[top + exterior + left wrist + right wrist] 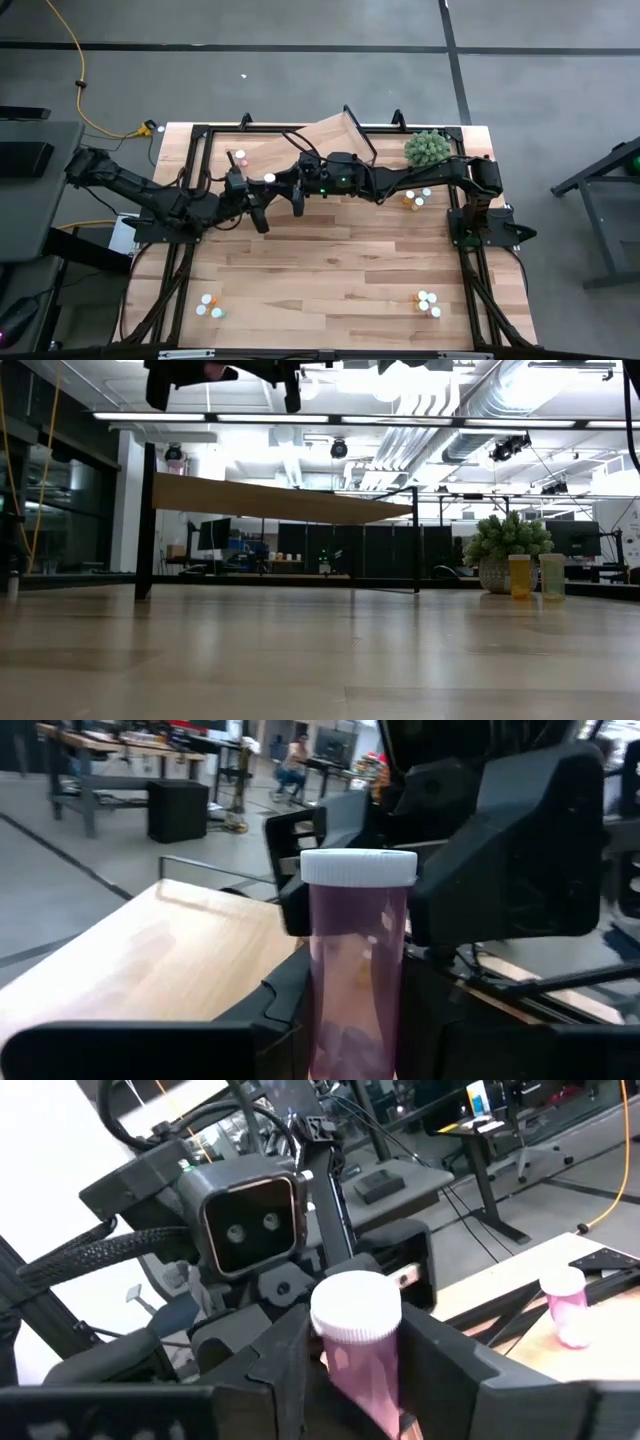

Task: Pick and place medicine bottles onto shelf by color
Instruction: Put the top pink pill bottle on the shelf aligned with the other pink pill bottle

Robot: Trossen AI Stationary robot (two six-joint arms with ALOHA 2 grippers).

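Pink bottle [357, 970] with white cap, upright, gripped by left hand [262, 205], right hand [283, 190] straddling it

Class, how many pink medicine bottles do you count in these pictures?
2. The held bottle stands upright in the left gripper; the second bottle stands on the shelf. More may be hidden.

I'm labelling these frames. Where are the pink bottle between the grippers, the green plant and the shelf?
pink bottle [358, 970], left wrist view, its body.
green plant [427, 148], high view, its crown.
shelf [280, 500], low view, plank's front edge.
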